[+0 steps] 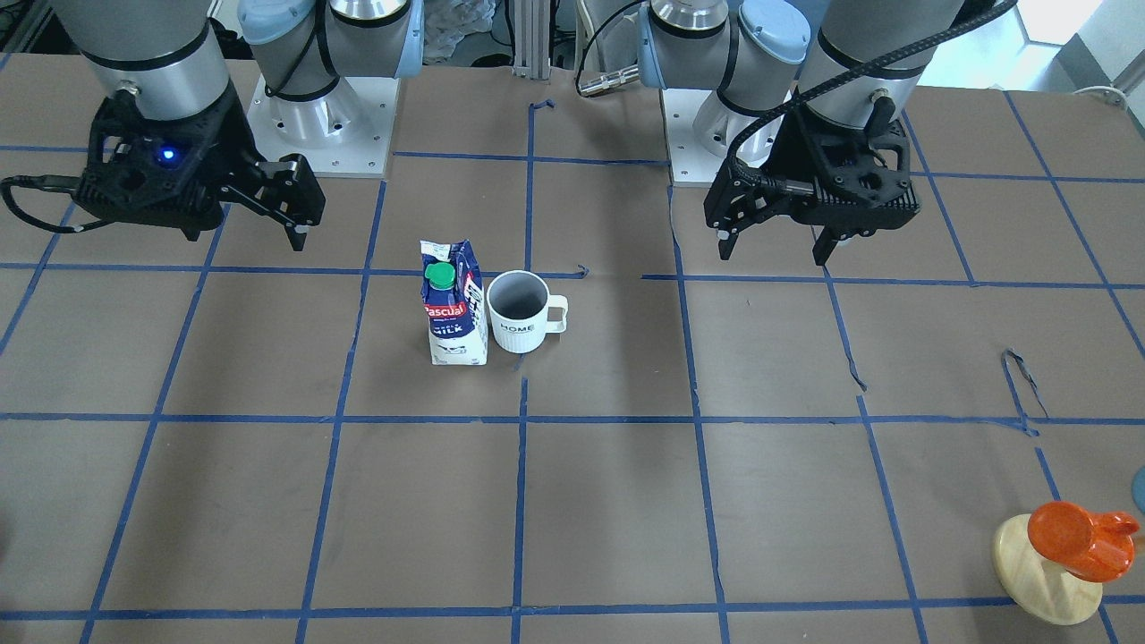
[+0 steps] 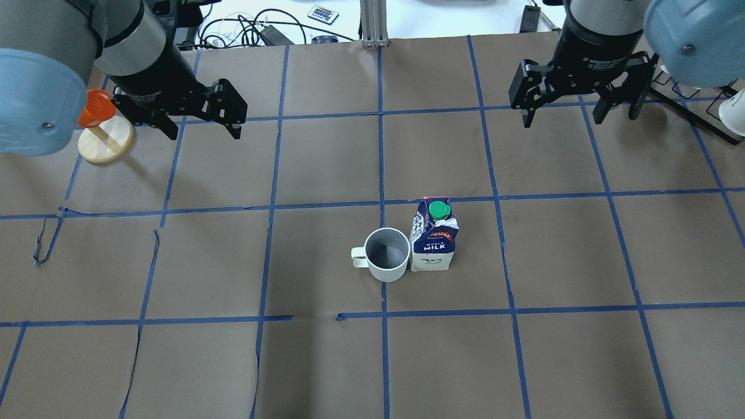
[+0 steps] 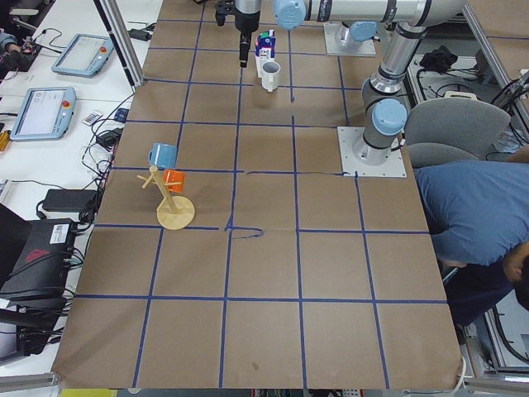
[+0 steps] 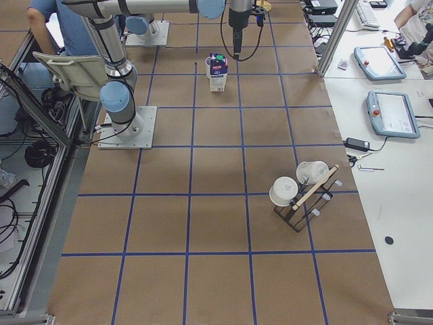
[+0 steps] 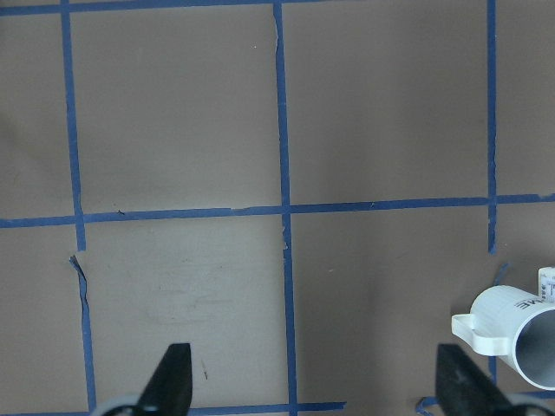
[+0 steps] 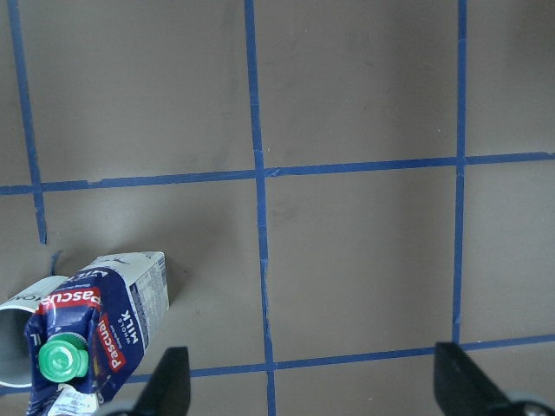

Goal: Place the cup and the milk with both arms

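Overhead exterior: cup upright on papered table. Milk upright just beside cup, opposite its handle. Left gripper and right gripper hang well apart from cup, fingers spread wide, holding nothing. Wooden mug stand farther from cup, past left gripper.

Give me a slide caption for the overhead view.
Cup and milk stand side by side; left claw and right claw open, well away.

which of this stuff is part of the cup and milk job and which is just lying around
Job: cup, milk, left pincer, right pincer, both open.

Lying about: wooden mug tree with orange mug and blue mug; black rack with white cups.
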Robot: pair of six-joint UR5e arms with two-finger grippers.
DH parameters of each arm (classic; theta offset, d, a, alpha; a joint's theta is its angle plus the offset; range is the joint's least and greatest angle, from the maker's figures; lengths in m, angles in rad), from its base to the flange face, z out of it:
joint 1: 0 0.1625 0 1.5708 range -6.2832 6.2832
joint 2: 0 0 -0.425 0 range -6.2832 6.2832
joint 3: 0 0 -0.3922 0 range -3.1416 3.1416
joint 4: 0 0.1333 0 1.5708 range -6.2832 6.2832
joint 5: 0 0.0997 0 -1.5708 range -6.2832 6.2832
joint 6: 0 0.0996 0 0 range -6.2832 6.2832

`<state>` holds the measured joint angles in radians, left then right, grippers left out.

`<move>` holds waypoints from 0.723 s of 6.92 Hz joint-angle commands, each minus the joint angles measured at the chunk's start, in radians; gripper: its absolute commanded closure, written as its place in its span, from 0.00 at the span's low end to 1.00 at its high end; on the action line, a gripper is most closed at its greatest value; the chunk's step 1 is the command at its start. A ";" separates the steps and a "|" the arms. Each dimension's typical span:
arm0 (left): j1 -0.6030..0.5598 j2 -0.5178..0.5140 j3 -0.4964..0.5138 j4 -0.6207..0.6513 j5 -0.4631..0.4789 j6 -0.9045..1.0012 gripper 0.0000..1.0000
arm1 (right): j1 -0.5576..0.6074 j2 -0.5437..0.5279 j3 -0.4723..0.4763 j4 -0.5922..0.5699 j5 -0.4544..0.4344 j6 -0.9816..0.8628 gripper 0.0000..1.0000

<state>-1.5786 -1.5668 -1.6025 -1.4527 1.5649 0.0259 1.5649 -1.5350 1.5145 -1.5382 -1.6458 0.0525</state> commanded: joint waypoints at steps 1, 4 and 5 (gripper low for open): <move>0.000 0.001 0.000 0.000 0.000 0.000 0.00 | -0.016 -0.008 0.003 0.015 0.000 -0.008 0.00; -0.001 0.001 0.000 -0.002 0.001 0.000 0.00 | -0.014 -0.024 0.003 0.015 0.021 -0.008 0.00; -0.001 0.001 0.000 -0.002 0.001 0.000 0.00 | -0.009 -0.024 0.000 0.015 0.044 -0.008 0.00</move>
<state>-1.5798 -1.5662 -1.6030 -1.4541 1.5662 0.0261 1.5519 -1.5563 1.5164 -1.5232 -1.6248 0.0445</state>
